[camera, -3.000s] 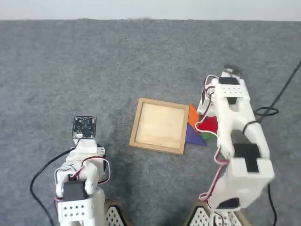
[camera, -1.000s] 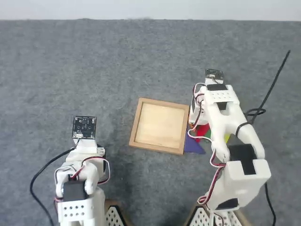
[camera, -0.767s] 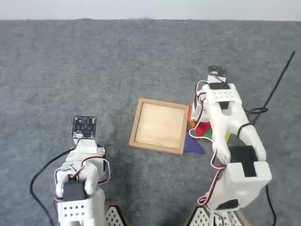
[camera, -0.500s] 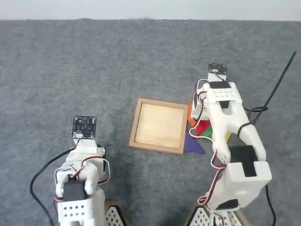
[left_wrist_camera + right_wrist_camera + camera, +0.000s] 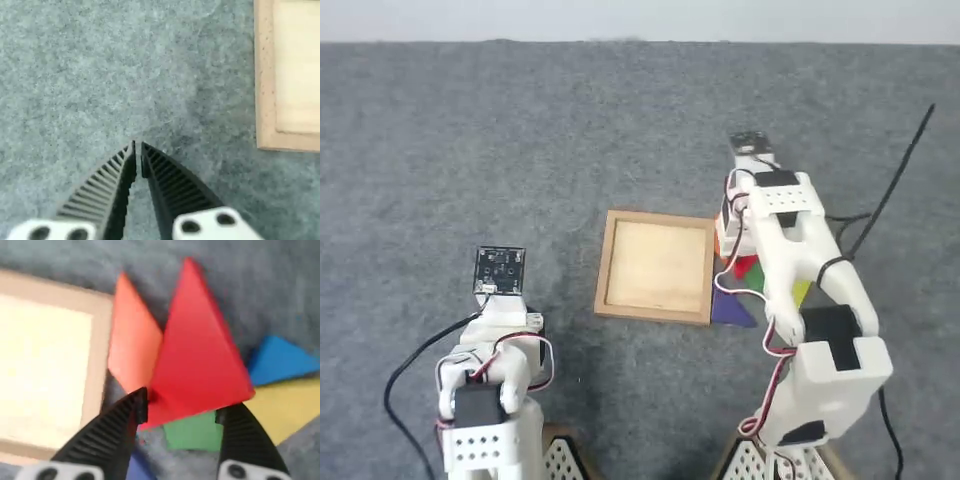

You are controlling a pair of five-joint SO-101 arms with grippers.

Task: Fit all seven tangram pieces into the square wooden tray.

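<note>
Right wrist view: the right gripper holds the tilted red triangle piece, which touches the orange triangle piece beside the square wooden tray. Left wrist view: the left gripper is closed on nothing above the grey felt surface. High view: a pale wall behind.

No writing, number, label or sign could be read on the wooden tray or on the tangram pieces beside it. All their visible faces were plain.
</note>
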